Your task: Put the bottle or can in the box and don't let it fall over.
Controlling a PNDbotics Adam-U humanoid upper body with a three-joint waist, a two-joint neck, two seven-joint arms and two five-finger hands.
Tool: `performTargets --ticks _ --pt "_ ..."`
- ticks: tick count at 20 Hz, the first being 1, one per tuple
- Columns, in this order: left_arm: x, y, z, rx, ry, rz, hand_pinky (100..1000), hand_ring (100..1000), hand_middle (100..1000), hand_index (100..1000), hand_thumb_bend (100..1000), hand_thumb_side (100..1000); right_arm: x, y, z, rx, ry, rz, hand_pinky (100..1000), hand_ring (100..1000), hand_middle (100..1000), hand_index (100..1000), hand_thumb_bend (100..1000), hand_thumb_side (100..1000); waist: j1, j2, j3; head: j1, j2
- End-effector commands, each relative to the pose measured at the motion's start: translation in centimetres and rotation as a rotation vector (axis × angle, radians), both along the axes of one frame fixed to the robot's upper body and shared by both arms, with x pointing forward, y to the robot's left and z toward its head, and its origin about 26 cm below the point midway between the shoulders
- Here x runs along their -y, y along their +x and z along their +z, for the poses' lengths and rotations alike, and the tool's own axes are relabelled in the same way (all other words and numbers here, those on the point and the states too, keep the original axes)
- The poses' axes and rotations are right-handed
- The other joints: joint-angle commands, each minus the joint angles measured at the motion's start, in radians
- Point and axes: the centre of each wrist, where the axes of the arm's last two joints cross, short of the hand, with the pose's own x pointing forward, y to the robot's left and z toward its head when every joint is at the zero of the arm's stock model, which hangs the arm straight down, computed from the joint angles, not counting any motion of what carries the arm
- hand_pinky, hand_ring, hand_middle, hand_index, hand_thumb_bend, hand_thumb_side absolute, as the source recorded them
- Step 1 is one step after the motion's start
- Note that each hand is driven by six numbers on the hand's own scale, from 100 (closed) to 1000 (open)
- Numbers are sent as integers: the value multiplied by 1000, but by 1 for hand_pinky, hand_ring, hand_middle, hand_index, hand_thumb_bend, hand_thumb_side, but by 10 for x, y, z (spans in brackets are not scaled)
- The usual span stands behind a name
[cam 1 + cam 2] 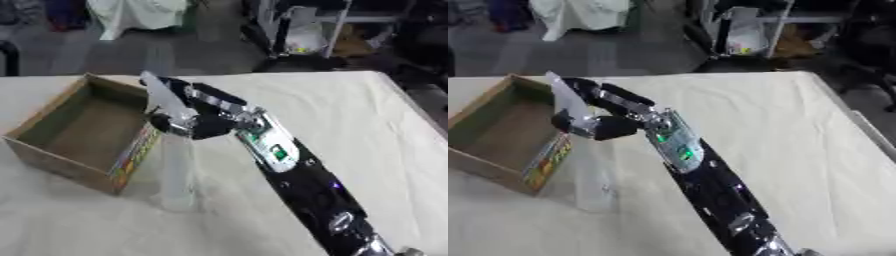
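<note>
Right hand (197, 117) comes in from the lower right on a long black arm (306, 190), fingers and thumb curled round the top of a clear bottle (178, 170). Bottle stands upright on the worktop (350, 120), just beside the near right corner of the box (79, 125), outside it. Left eye view shows the whole box, all four walls and the bare brown floor inside; right eye view cuts off its left side and shows the bottle fainter, though the thumb (610, 127) reads clearer there. Coloured strip runs down the box's right wall (131, 157), touching or nearly touching the bottle; cannot tell which. Worktop is open cloth to the right and front. Left hand shows in neither view.
</note>
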Motion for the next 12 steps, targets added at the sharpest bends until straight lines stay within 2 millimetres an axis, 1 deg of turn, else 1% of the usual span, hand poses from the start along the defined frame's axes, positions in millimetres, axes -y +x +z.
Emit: performTargets --ticks 1,6,7,12 --pt "1 1 4 14 5 -5 547 1000 926 831 451 661 0 1 16 37 -6 14 880 1000 1000 1000 280 629 7 -17 1 -5 -11" --pt "1 1 3 13 5 -7 548 1000 926 831 451 661 -5 0 16 48 -20 22 878 1000 1000 1000 262 620 6 -18 4 -7 -11" --pt "1 1 3 13 5 -8 548 1000 926 831 450 662 -6 0 15 50 -23 22 877 1000 1000 1000 252 608 7 -18 5 -8 -11" --pt "1 1 3 12 4 -10 548 1000 926 832 452 661 -10 1 7 46 -34 12 874 1000 1000 1000 246 614 7 -18 9 -10 -10"
